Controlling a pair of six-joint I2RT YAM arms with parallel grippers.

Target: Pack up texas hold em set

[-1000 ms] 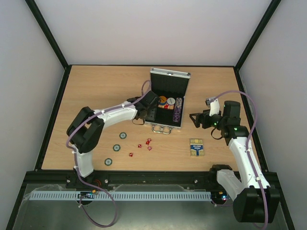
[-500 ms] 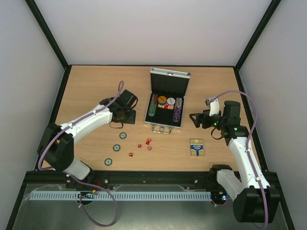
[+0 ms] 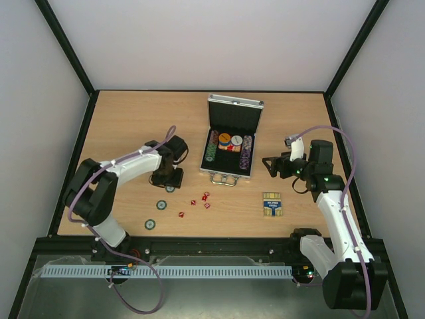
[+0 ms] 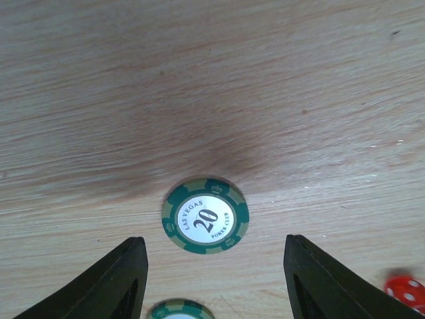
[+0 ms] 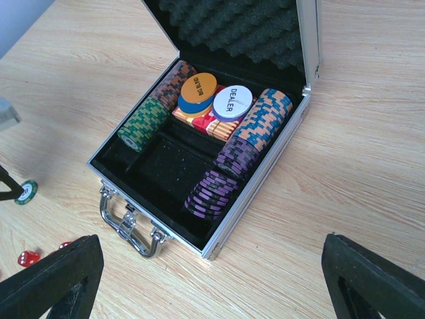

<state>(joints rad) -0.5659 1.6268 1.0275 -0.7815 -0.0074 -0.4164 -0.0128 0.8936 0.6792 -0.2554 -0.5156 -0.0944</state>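
The spread left gripper [image 4: 214, 238] flanks a round green-rimmed chip [image 4: 205, 215] on a wood-grain table [image 4: 199, 80].

I see a light brown wooden table [image 3: 126, 126] with thin lines of grain running across it. In the left wrist view the wood has a darker patch [image 4: 199, 136] near the middle. A white back wall [image 3: 212, 40] stands behind the table. A pale left wall [image 3: 33, 146] and a pale right wall [image 3: 395, 146] stand at its sides. A left black bar [image 3: 66, 48] and a right black bar [image 3: 355, 48] slant up from the far corners. A black rail [image 3: 219, 244] runs along the near edge of the table. Just below it lies a long white strip [image 3: 199, 272] with many little slots, on a grey ledge [image 3: 219, 299].
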